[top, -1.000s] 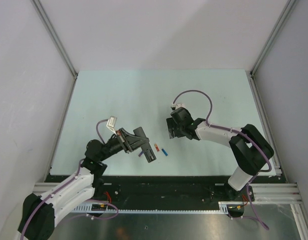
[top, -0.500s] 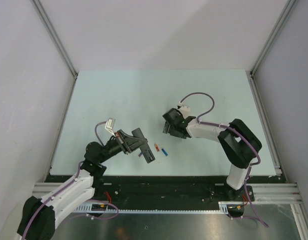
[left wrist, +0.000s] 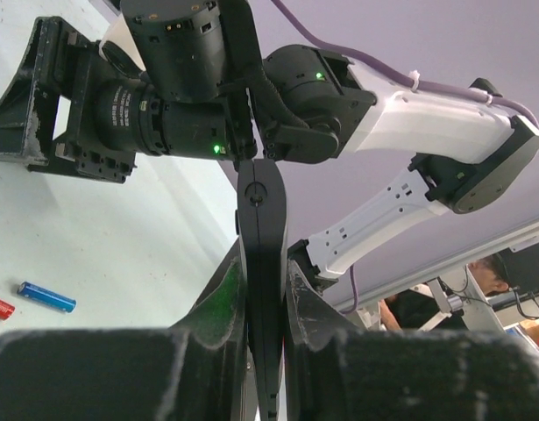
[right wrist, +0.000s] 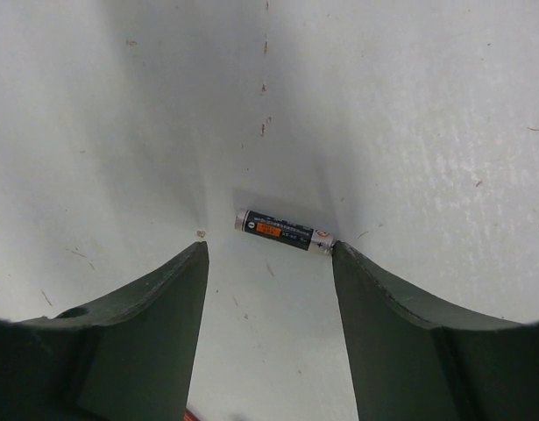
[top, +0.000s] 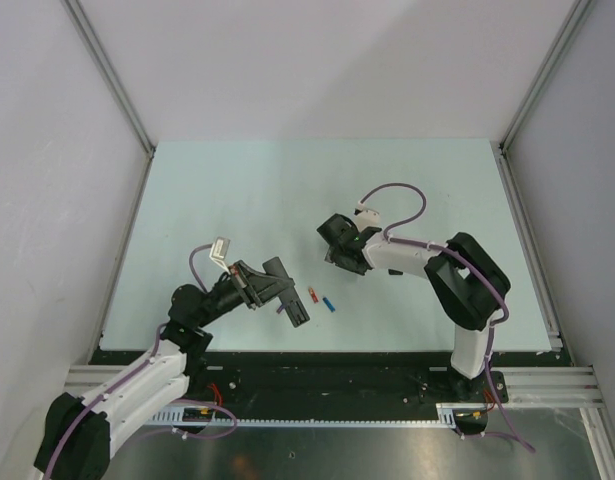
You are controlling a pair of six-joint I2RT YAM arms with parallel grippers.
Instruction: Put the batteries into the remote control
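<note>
**Left jaws pinching the remote control [left wrist: 262,254]; right jaws spread over the dark battery [right wrist: 285,231].**

The left jaws are pressed together on the remote control [top: 296,310] and hold the slim black bar edge-on over the near part of the bench [top: 237,190]. The right jaws stand spread, low over the bench. The dark battery lies flat on the bench between their tips: its capped end is at the tip of one finger [right wrist: 400,333], contact not discernible, and its other end is apart from the second finger [right wrist: 138,333]. The red-orange battery [top: 313,294] and the bright blue battery [top: 329,303] lie side by side just beside the remote control's near end. The purple-blue battery [top: 280,309] lies against its other side.
</note>
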